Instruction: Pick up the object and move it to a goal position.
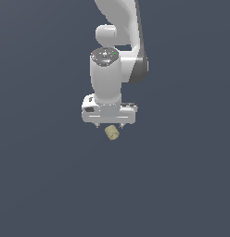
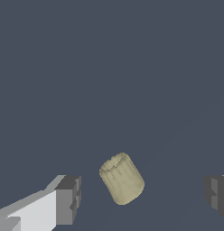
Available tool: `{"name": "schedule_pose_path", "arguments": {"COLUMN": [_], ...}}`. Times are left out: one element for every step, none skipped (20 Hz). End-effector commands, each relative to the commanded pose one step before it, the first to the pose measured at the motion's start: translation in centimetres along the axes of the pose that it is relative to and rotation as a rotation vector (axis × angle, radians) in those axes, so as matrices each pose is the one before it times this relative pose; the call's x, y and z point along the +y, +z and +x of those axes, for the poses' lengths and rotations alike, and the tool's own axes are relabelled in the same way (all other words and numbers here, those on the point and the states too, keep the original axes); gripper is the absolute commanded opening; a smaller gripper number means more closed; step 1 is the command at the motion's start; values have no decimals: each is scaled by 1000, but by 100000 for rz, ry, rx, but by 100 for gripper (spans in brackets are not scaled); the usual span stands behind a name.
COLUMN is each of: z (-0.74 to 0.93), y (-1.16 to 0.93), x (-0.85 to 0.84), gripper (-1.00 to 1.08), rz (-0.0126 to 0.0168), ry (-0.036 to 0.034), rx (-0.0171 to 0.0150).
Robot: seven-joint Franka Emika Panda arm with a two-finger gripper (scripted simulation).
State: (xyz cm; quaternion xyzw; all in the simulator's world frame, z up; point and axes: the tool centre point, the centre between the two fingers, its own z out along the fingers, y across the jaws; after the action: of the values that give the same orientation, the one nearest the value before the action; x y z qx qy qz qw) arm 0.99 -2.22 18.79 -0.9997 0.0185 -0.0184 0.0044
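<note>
The gripper (image 2: 142,198) stands wide open, its two dark-padded fingers (image 2: 68,198) far apart in the wrist view, gripping nothing and touching nothing. The object (image 2: 121,178), a single stubby tan cylinder with a ribbed, rough side, lies tilted in the gap between them with clear space on both sides. In the exterior view the one white arm (image 1: 106,78) points straight down, and the object (image 1: 111,133) shows just under the gripper (image 1: 109,125) against the plain dark ground.
</note>
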Motion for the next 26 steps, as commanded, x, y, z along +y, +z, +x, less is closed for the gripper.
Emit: {"name": "schedule_pose_path", "arguments": {"z": [0, 23, 58, 102, 150, 195, 191, 171, 148, 123, 82, 26, -20, -44, -55, -64, -75, -88, -103, -119, -138, -162, -186, -206, -224, -242], "y": [0, -10, -70, -110, -157, -207, -211, -195, -177, -152, -107, -43, 26, 59, 84, 104, 126, 152, 177, 205, 234, 270, 306, 336, 363, 390], "x": [1, 28, 106, 174, 247, 313, 296, 252, 205, 152, 81, 15, -34, -36, -30, -23, -14, -15, -12, -15, -22, -35, -49, -60, -67, -77], "gripper": [100, 100, 100, 100, 100, 100, 100, 100, 100, 100, 100, 100, 100, 100, 100, 100, 100, 100, 100, 100, 100, 100, 100, 100, 100, 100], "rz": [0, 19, 79, 127, 177, 220, 207, 176, 147, 115, 72, 20, -22, -36, -42, -45, -49, -55, -61, -68, -76, -85, -93, -95, -94, -91], "ry": [0, 25, 106, 181, 279, 401, 446, 456, 459, 447, 366, 189, -60, -224, -354, -476, -600, -741, -878, -1019, -1165, -1337, -1512, -1670, -1821, -1976], "rx": [0, 62, 243, 395, 561, 715, 685, 590, 490, 374, 217, 47, -74, -102, -104, -98, -98, -104, -113, -128, -154, -191, -228, -253, -268, -286]}}
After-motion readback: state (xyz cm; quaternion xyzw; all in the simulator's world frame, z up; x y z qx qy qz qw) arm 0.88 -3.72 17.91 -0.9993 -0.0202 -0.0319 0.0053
